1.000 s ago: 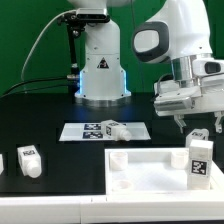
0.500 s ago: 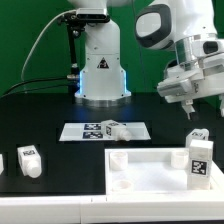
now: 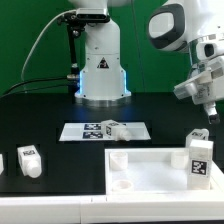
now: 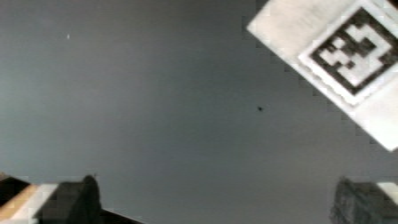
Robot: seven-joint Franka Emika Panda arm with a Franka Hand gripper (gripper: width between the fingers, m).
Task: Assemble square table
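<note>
1. The end effector [image 3: 209, 113], jaws spread and empty, hovers near a tagged leg [image 3: 197, 135] beside the square top [image 3: 140, 158], which lies flat on the table [image 3: 40, 120].
2. We judge leg pickup in hand; next: descend, straddle, close.

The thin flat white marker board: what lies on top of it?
One short chunky white tagged leg lies on the marker board; whatever is printed beneath it is hidden.

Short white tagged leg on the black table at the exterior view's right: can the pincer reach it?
Probably yes: the open pincer hangs above that short leg, nothing between, though a taller upright tagged leg stands close.
</note>
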